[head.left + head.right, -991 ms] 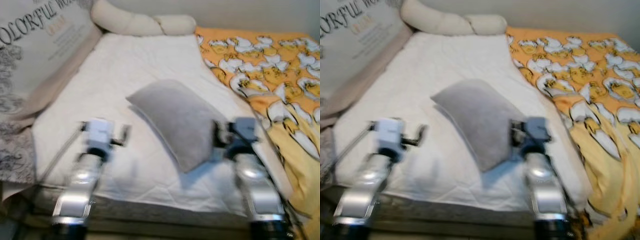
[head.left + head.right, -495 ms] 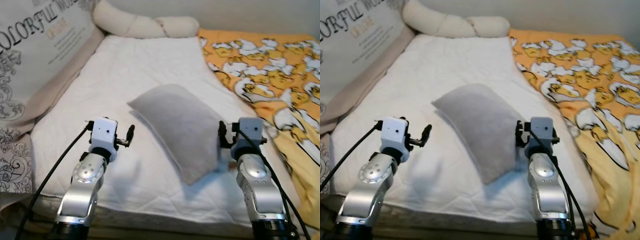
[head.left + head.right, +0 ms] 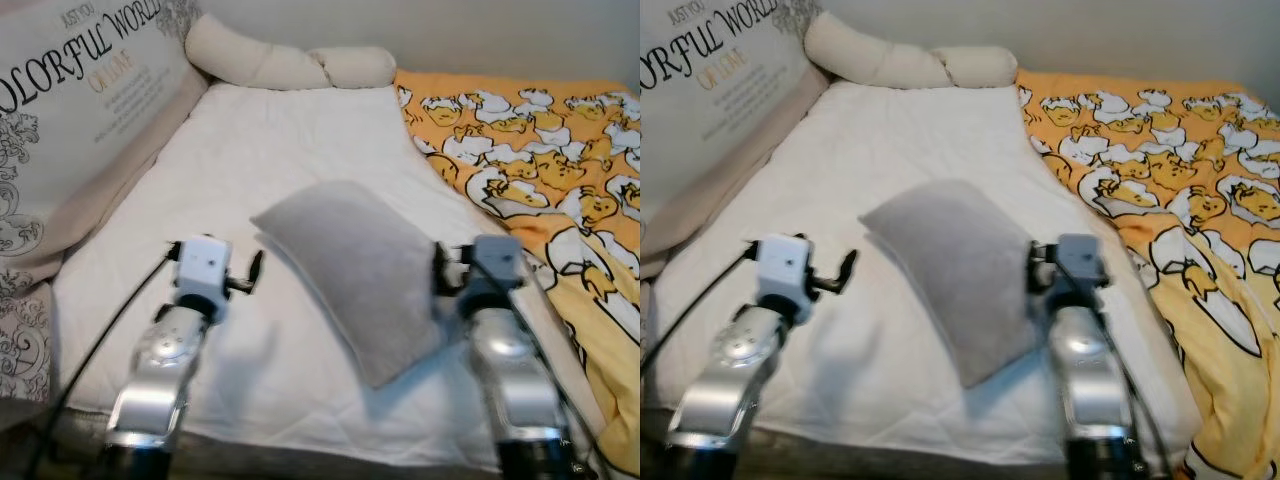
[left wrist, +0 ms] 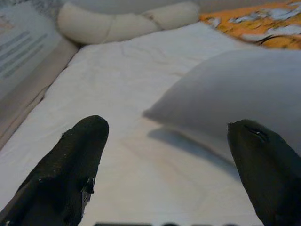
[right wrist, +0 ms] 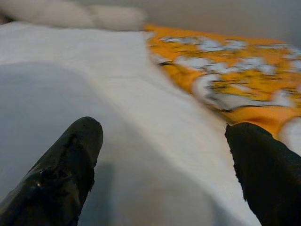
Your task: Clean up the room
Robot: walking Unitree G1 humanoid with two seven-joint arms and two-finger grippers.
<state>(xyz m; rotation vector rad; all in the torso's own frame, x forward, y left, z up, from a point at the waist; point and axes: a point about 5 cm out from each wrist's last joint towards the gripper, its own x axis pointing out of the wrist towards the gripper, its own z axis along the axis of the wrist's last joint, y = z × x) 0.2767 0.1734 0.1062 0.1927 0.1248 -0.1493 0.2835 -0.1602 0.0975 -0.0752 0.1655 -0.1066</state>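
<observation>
A grey pillow [image 3: 352,268] lies askew in the middle of the white bed sheet [image 3: 290,130]. My left gripper [image 4: 167,129] hovers low over the sheet just left of the pillow, open, with nothing between its fingers [image 4: 77,160]. The pillow's near corner [image 4: 235,89] shows ahead of it. My right gripper [image 5: 164,129] is open at the pillow's right edge, with the grey pillow [image 5: 42,103] on one side and the duck blanket [image 5: 235,80] on the other. Both silver arms [image 3: 170,350] reach forward over the bed's near edge.
An orange and yellow blanket with a duck print [image 3: 540,150] covers the right side of the bed. A cream knotted cushion [image 3: 285,62] lies at the head. A large printed cushion [image 3: 70,120] leans along the left side.
The camera has shifted a little, so the bed sits slightly lower in the picture. Both arms stay on either side of the grey pillow, which has not moved.
</observation>
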